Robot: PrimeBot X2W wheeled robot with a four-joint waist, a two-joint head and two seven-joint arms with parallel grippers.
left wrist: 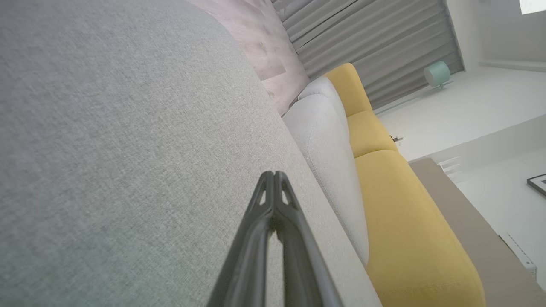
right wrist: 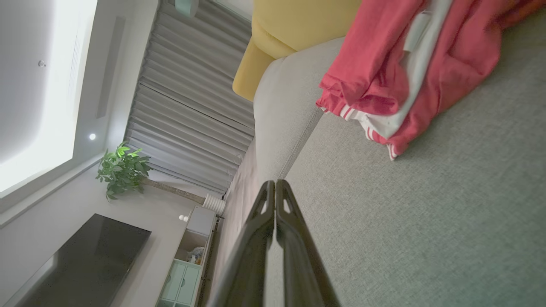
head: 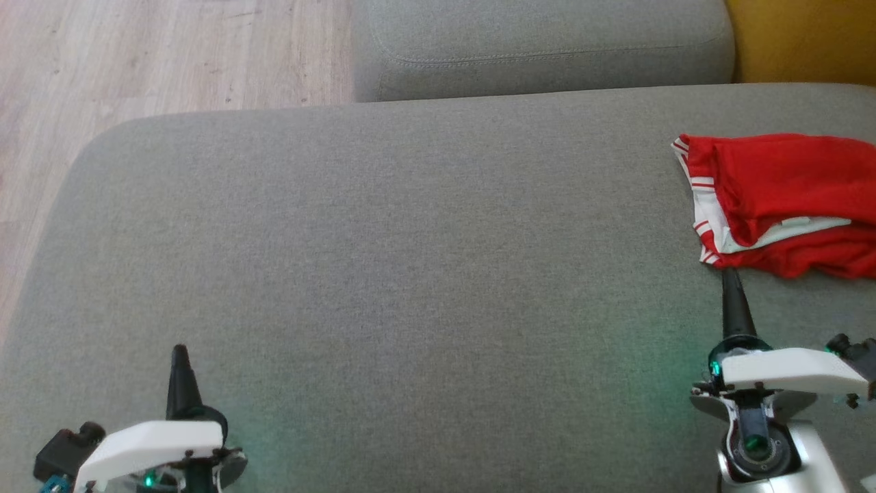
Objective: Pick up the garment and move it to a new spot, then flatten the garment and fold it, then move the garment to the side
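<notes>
The left gripper [head: 179, 352] lies low over the near left of the grey sofa seat [head: 410, 239], its two dark fingers pressed together, jaws closed on nothing; in its own wrist view the left gripper [left wrist: 273, 174] shows its tips meeting above bare grey fabric. The right gripper [head: 730, 274] stands at the near right, jaws likewise closed and empty, its tip pointing at the lower left corner of the garment [head: 787, 178]. In the right wrist view the right gripper [right wrist: 275, 182] sits short of the cloth, apart from it.

The garment is red with white, red-striped trim, lying folded at the right edge of the seat and partly cut off by the frame. A small white tab [right wrist: 417, 30] sits on its white inner band; any writing on it is too blurred to read.

Beyond the seat are a grey cushion [head: 540, 48], a yellow cushion [head: 801, 41] and pale wood floor [head: 171, 55].
</notes>
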